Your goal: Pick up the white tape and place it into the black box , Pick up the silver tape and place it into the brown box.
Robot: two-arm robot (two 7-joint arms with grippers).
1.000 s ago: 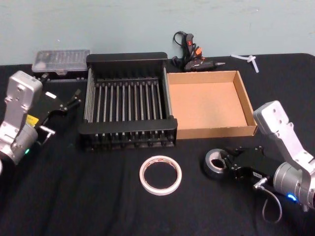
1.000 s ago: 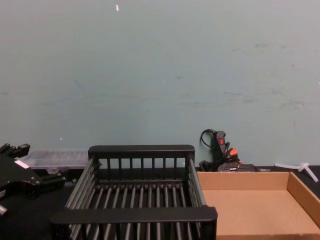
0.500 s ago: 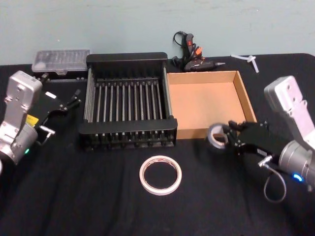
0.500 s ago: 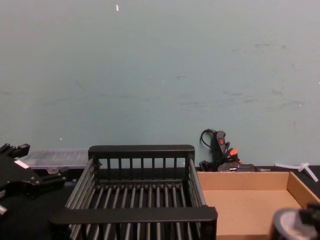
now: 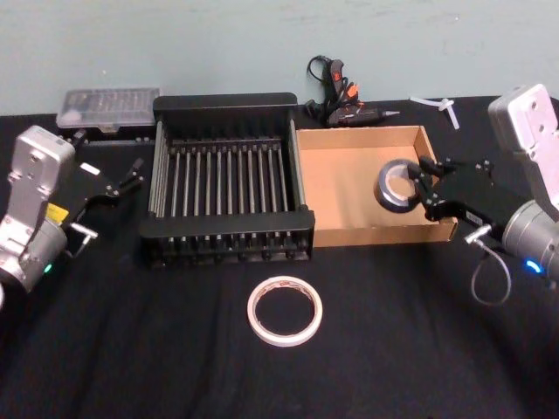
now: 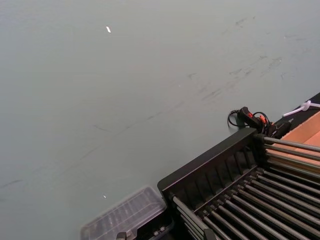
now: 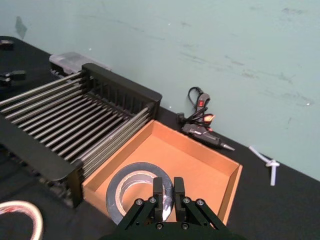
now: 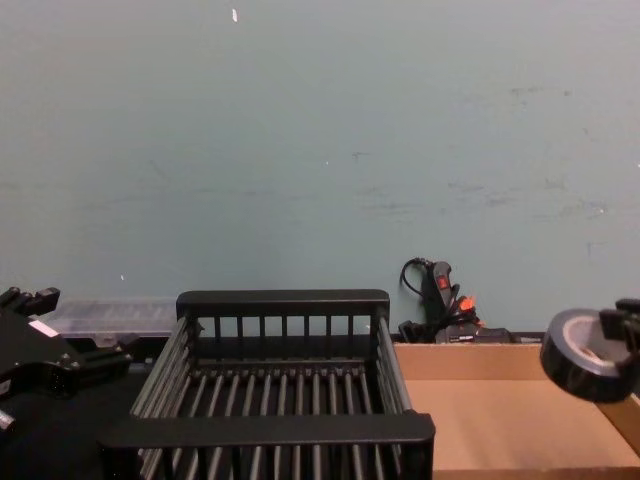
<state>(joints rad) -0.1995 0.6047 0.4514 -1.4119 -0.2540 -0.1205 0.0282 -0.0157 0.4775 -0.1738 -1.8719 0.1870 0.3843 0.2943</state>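
The silver tape [image 5: 397,185] hangs over the right half of the brown box [image 5: 384,233], clear of its floor. My right gripper [image 5: 422,187] is shut on the roll's wall. In the right wrist view the fingers [image 7: 159,193] clamp the silver tape [image 7: 134,188] above the brown box [image 7: 192,157]. From the chest, the silver tape [image 8: 583,356] floats above the brown box [image 8: 470,420]. The white tape [image 5: 284,311] lies flat on the table in front of the black box [image 5: 225,103]. My left gripper [image 5: 118,194] stays open, left of the black box.
A clear plastic case [image 5: 107,106] sits at the back left. A glue gun [image 5: 345,103] and its cord lie behind the brown box. A white plastic piece [image 5: 444,108] rests at the back right. The two boxes stand side by side, touching.
My right gripper lifted the silver tape off the table in front of the brown box and carried it up and back over the box. The left arm has not moved.
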